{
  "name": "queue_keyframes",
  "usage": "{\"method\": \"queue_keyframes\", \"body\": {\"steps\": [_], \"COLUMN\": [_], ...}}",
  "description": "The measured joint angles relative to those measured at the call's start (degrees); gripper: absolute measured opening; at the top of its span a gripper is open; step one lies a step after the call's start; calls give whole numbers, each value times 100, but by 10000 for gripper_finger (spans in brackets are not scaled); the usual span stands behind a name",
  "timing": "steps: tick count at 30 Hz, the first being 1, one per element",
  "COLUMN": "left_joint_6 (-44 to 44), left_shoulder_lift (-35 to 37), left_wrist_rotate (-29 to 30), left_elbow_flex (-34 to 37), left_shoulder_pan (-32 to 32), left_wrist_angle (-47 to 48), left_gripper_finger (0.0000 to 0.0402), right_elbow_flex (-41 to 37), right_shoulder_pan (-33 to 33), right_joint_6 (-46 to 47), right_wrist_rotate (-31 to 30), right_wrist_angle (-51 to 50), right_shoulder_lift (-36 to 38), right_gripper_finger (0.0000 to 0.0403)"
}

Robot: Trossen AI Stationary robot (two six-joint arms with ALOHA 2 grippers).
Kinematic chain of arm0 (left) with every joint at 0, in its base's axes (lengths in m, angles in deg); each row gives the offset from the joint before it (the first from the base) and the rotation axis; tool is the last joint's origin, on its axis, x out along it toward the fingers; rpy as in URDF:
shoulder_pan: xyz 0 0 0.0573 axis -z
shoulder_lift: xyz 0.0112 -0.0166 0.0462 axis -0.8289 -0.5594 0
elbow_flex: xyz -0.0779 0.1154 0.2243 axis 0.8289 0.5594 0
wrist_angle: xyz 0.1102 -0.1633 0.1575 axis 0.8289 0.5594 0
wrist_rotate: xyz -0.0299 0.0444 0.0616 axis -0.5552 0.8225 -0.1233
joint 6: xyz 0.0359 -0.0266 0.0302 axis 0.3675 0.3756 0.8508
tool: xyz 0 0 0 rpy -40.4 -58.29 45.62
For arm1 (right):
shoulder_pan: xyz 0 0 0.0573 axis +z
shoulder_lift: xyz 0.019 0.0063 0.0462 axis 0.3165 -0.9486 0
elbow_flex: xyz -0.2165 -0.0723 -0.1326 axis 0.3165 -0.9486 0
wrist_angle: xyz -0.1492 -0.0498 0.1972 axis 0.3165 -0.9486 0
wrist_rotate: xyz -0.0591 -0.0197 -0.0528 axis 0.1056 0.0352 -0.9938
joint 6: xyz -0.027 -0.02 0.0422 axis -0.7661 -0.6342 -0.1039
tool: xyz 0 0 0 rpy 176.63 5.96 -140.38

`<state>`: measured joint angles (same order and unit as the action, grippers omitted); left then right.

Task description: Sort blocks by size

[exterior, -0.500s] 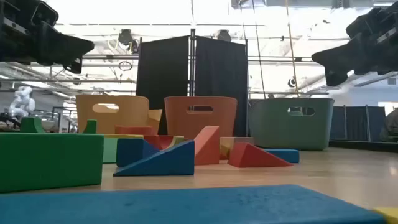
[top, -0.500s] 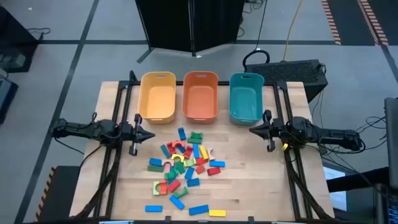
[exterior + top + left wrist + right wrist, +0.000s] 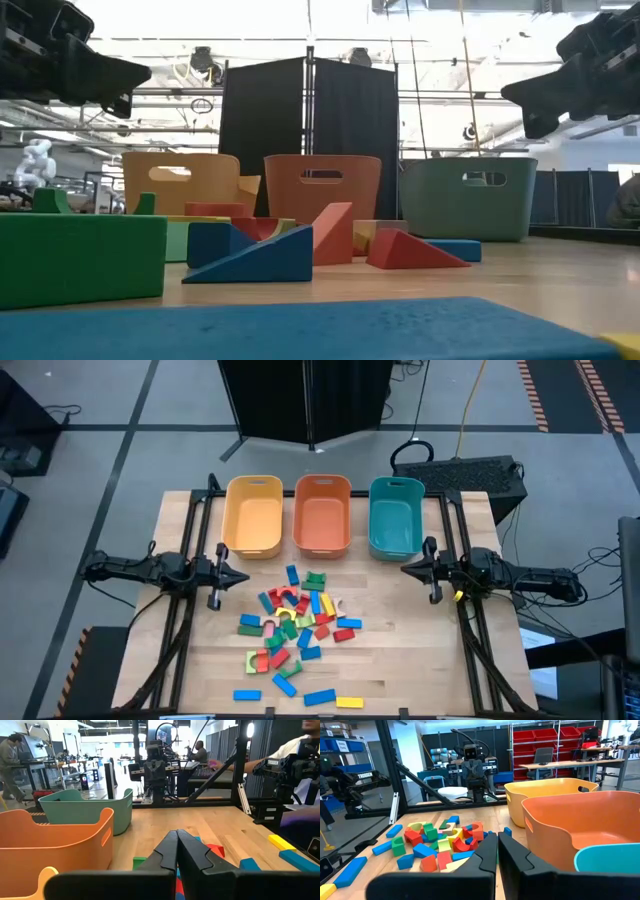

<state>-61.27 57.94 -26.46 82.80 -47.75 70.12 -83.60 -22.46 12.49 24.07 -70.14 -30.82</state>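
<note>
Wooden blocks [image 3: 296, 628] lie heaped mid-bench below the bins; my left hand [image 3: 232, 576] and right hand [image 3: 410, 569] hover far apart, empty. Crowding risks nudging neighbours or grabbing two.

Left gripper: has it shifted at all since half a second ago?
No. In the high view the left gripper sits at the same spot just below the yellow bin, shut and clear of the blocks.
</note>
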Motion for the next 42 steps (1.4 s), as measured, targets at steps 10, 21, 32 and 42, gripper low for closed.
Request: {"method": "queue_keyframes", "body": {"steps": [10, 21, 32, 42], "left_joint_6": [0, 0, 0, 0], "left_shoulder_lift": [-2, 0, -2, 0], "left_wrist_rotate": [-1, 1, 1, 0], "left_elbow_flex": [2, 2, 2, 1], "left_shoulder_pan": [0, 0, 0, -1], "left_wrist_angle": [1, -1, -1, -1], "left_gripper_finger": [8, 8, 8, 8], "right_elbow_flex": [-1, -2, 0, 0], "right_shoulder_pan": [-1, 0, 0, 0], "right_joint_6": [2, 0, 1, 1], "right_wrist_rotate": [-1, 0, 0, 0], "right_wrist_angle": [0, 2, 1, 92], "right_shoulder_lift": [0, 0, 1, 1], "right_gripper_finger": [0, 0, 0, 0]}}
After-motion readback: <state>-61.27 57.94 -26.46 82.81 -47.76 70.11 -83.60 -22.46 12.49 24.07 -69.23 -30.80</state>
